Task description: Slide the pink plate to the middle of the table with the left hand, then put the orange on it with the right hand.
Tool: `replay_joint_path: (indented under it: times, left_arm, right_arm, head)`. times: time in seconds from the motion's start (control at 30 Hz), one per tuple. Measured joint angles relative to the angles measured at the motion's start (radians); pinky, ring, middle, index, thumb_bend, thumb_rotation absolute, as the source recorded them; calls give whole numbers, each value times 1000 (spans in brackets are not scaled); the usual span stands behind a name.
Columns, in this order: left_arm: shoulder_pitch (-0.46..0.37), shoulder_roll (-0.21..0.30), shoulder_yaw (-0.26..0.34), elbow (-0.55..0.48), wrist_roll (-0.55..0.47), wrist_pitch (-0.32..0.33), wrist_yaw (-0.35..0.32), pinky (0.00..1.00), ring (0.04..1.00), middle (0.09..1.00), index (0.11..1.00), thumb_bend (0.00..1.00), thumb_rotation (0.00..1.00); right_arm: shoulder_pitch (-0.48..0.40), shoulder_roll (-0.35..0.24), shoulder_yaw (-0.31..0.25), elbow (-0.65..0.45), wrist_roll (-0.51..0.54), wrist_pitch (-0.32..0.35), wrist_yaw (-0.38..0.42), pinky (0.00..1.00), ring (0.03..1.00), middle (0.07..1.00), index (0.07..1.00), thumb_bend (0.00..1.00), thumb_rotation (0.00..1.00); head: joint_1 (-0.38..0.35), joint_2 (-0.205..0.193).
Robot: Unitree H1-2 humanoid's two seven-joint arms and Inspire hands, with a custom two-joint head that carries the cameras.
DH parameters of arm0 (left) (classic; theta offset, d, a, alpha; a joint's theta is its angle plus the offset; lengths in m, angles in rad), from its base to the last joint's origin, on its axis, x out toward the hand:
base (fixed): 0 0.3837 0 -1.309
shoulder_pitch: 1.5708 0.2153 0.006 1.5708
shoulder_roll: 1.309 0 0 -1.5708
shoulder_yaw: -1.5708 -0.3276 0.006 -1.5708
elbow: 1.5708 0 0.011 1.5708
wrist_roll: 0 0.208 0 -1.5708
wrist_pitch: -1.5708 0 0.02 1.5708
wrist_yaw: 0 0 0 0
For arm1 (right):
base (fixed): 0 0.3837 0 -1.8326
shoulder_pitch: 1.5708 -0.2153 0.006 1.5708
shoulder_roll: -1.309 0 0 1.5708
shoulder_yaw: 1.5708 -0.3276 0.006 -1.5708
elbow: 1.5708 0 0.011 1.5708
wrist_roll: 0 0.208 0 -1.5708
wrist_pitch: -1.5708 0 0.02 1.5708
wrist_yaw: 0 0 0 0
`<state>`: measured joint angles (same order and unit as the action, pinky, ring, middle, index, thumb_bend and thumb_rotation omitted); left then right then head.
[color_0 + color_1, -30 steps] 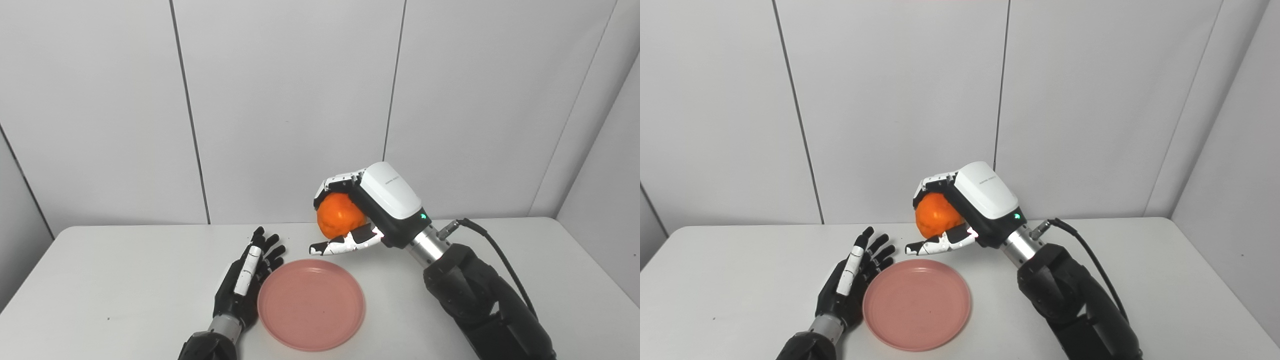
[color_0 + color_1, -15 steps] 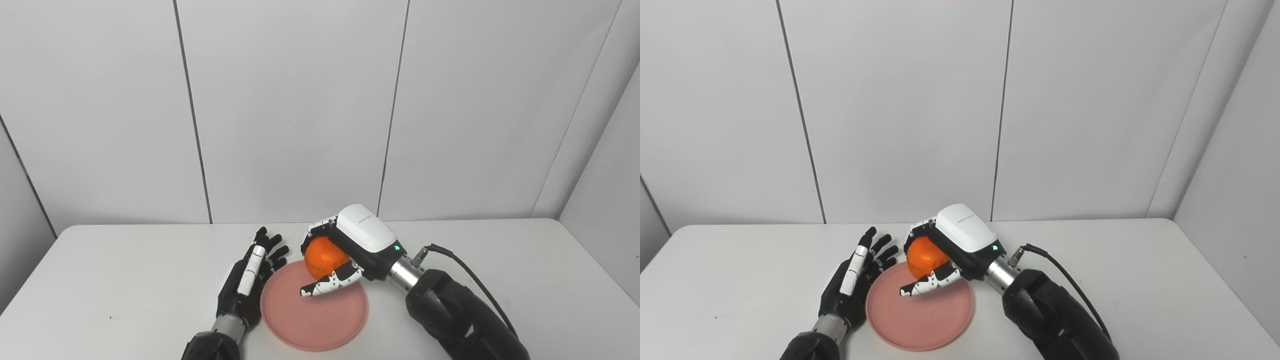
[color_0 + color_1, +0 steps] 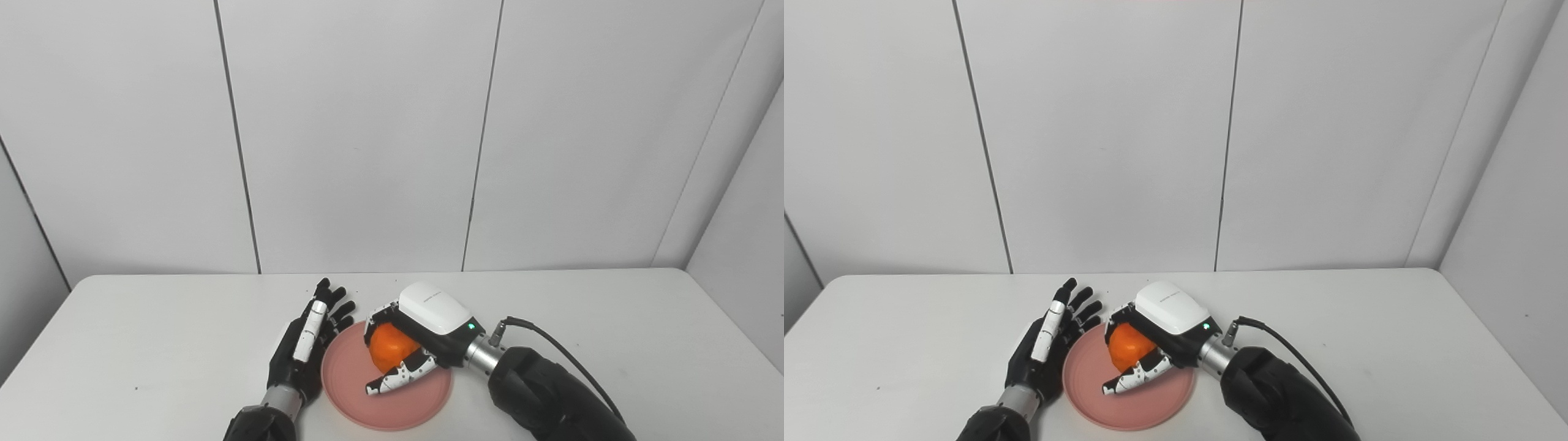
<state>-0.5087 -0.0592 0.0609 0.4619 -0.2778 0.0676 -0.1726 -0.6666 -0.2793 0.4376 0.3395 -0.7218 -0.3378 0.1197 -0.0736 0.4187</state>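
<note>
The pink plate (image 3: 349, 373) lies on the white table near its front middle. My right hand (image 3: 422, 327) is shut on the orange (image 3: 389, 349) and holds it low over the plate, at or just above its surface; I cannot tell whether it touches. My left hand (image 3: 306, 349) is open, fingers spread, standing on edge against the plate's left rim. The same scene shows in the right eye view, with the orange (image 3: 1127, 349) over the plate (image 3: 1090, 380).
The white table (image 3: 153, 331) runs to a panelled wall behind. A black cable (image 3: 563, 361) trails from my right wrist over the table's right side.
My right hand has come down and toward me with the orange, from well above the table behind the plate to low over the plate. My left hand has stayed beside the plate.
</note>
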Motion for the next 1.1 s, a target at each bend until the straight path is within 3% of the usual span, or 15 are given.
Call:
replay_joint_path:
  times: [0.3, 0.5, 0.77, 0.9, 1.0, 1.1]
  left_arm:
    - [1, 1, -2, -1, 0, 0, -1, 911, 896, 960, 1000, 752, 729]
    - [3, 2, -8, -4, 3, 0, -1, 903, 893, 928, 1000, 735, 733]
    - [3, 2, -10, -3, 3, 0, -1, 891, 892, 928, 1000, 737, 728]
    - [3, 2, -10, -3, 3, 0, -1, 894, 888, 932, 1000, 752, 724]
    - [3, 2, -10, -2, 3, -1, -1, 901, 900, 940, 1000, 782, 719]
    - [1, 2, -9, 4, 2, -4, -3, 902, 900, 937, 1000, 784, 713]
  right_arm:
    - [0, 3, 11, 9, -15, 0, 18, 349, 401, 443, 475, 498, 405]
    - [-14, 2, 35, 53, -30, -4, 28, 374, 441, 483, 513, 491, 488]
    - [-40, 2, 48, 59, -36, -4, 63, 384, 448, 487, 510, 502, 478]
    - [-40, 1, 48, 64, -40, -4, 65, 386, 454, 491, 510, 530, 485]
    - [-41, 1, 45, 69, -39, -4, 65, 331, 393, 454, 456, 592, 471]
    - [-40, 1, 41, 76, -36, -4, 64, 327, 392, 469, 479, 647, 504]
  head:
    - [0, 0]
    - [1, 0]
    - [0, 2]
    - [0, 2]
    - [-2, 0]
    - [-2, -1]
